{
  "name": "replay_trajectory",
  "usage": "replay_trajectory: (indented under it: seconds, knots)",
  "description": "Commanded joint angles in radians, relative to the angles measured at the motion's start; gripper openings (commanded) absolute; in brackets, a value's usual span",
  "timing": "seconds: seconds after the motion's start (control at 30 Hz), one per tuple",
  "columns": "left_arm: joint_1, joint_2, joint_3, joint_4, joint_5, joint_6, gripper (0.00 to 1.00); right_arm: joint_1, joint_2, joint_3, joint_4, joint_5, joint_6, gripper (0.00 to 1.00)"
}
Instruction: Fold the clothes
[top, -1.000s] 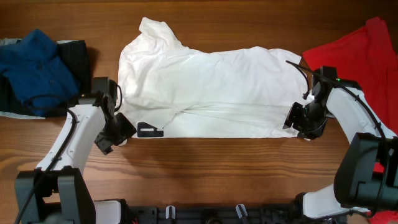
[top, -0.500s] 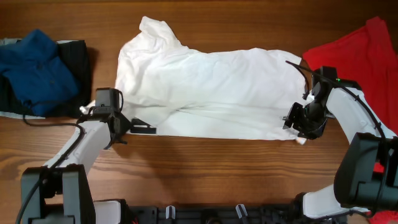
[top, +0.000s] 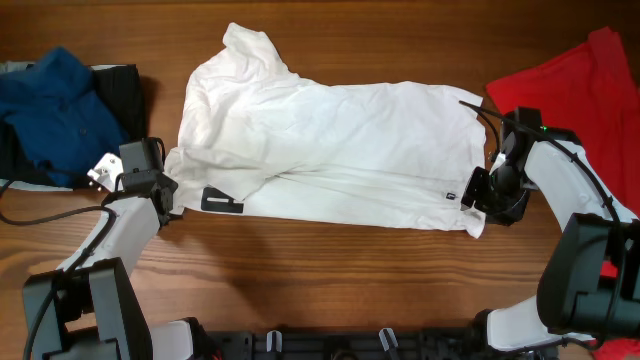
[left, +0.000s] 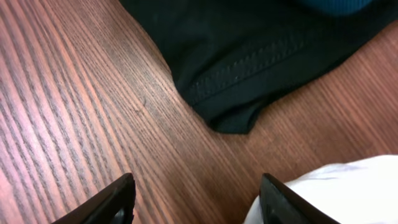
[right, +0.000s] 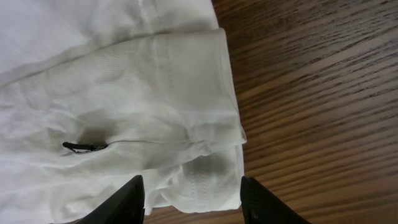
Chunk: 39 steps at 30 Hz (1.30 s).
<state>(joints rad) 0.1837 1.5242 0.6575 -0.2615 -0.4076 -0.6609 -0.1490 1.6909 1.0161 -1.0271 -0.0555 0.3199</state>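
Here we are holding the right gripper with its fingers spread wide over the near right corner of the white T-shirt, probably to close on that hem. The left gripper is hanging wider open and empty over bare table, just beside the opposite edge. The T-shirt is lying partly folded across the middle, while the red shirt is waiting far right and a blue garment is resting on a black garment far left, seemingly kept aside.
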Motion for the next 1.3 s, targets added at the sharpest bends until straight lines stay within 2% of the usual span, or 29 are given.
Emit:
replay_trajectory:
  seconds: [0.0,0.23,0.4,0.5,0.6,0.73,0.87,1.17,1.27]
  knots:
    - [0.005,-0.006,-0.004,-0.035,0.039,0.032,0.65,0.006,0.007,-0.009,0.001,0.037,0.023,0.50]
    - [0.004,-0.167,-0.004,-0.107,0.332,0.082,0.72,0.006,0.007,-0.009,0.014,0.032,0.024,0.55]
    - [0.004,-0.276,-0.004,-0.188,0.333,0.081,0.72,0.006,0.008,-0.044,0.063,0.007,0.024,0.56]
    - [0.004,-0.296,-0.004,-0.250,0.375,0.081,0.73,0.006,0.008,-0.125,0.165,0.023,0.055,0.56]
    - [0.004,-0.294,-0.004,-0.295,0.393,0.082,0.73,0.006,0.007,-0.134,0.209,0.023,0.081,0.49]
    - [0.004,-0.294,-0.004,-0.327,0.393,0.082,0.73,0.006,-0.010,-0.095,0.171,0.022,0.128,0.46]
    - [0.003,-0.294,-0.004,-0.335,0.393,0.082,0.73,0.006,-0.063,-0.037,0.094,0.041,0.122,0.49]
    - [0.003,-0.294,-0.004,-0.338,0.393,0.082,0.73,0.006,-0.113,-0.016,0.096,0.034,0.072,0.50]
    - [0.003,-0.294,-0.004,-0.340,0.393,0.082,0.73,0.006,-0.111,-0.040,0.092,0.087,0.076,0.50]
